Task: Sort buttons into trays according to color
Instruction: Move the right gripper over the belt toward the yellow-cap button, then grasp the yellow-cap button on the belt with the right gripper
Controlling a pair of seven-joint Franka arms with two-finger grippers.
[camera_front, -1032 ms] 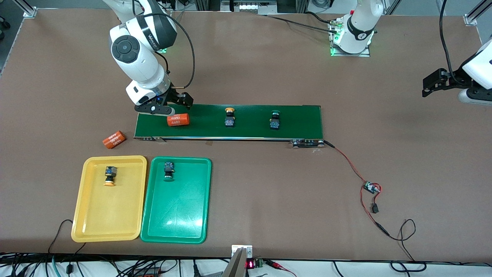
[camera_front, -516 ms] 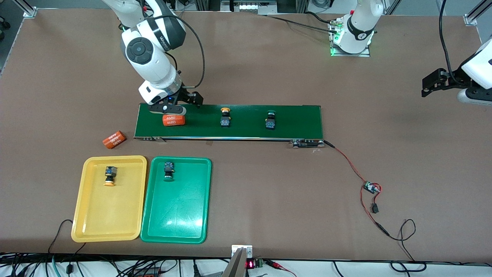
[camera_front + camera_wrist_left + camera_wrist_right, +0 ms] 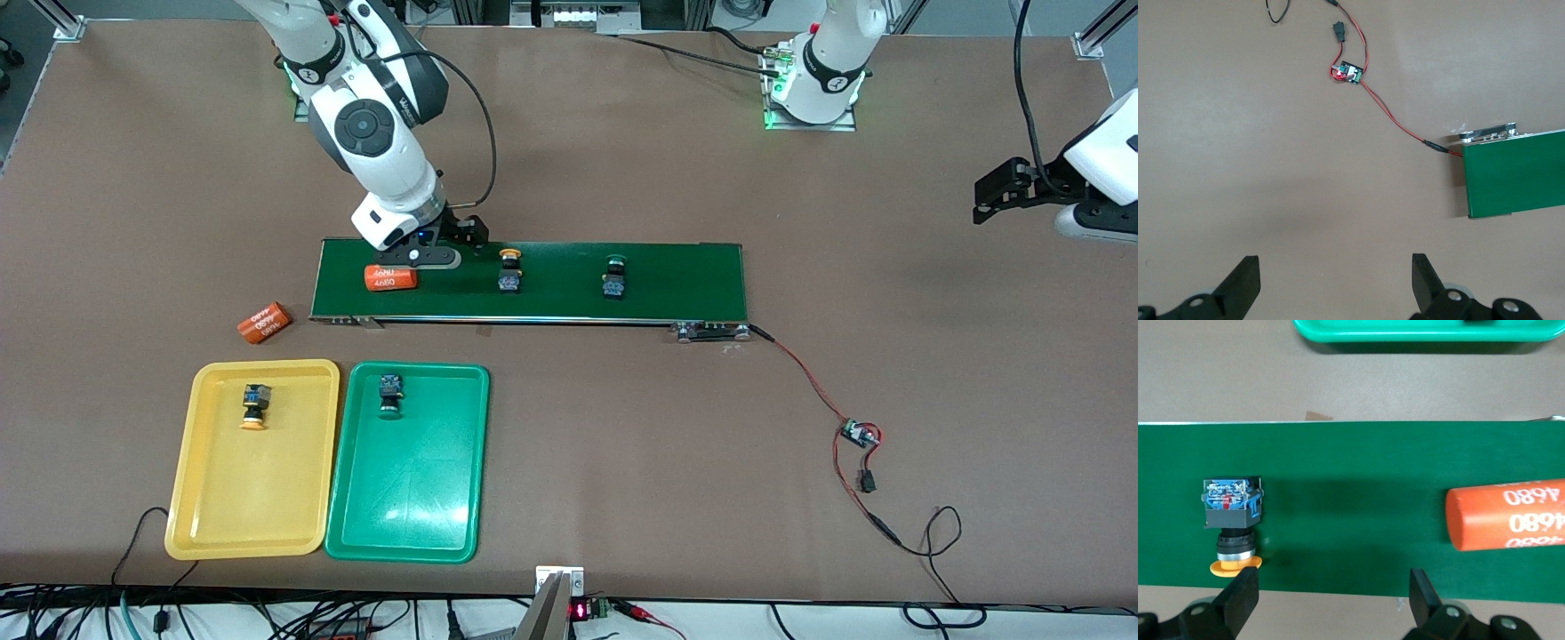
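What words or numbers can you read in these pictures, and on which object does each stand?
"4680", printed more than once: orange cylinder on the belt.
"4680": orange cylinder on the table, beside the belt's end.
Lettering on the right arm's casing: too small to read.
Red digits on the table-edge display: unreadable.

Both arms are glossy white with rounded shells and dark grey bands at the joints. The right arm [image 3: 373, 133] carries a round grey cap on its elbow and small white lettering on a black band; a black cable loops off its wrist. The left arm [image 3: 831, 62] shows a green light at its base. The fingers [image 3: 1241, 287] are matte black.
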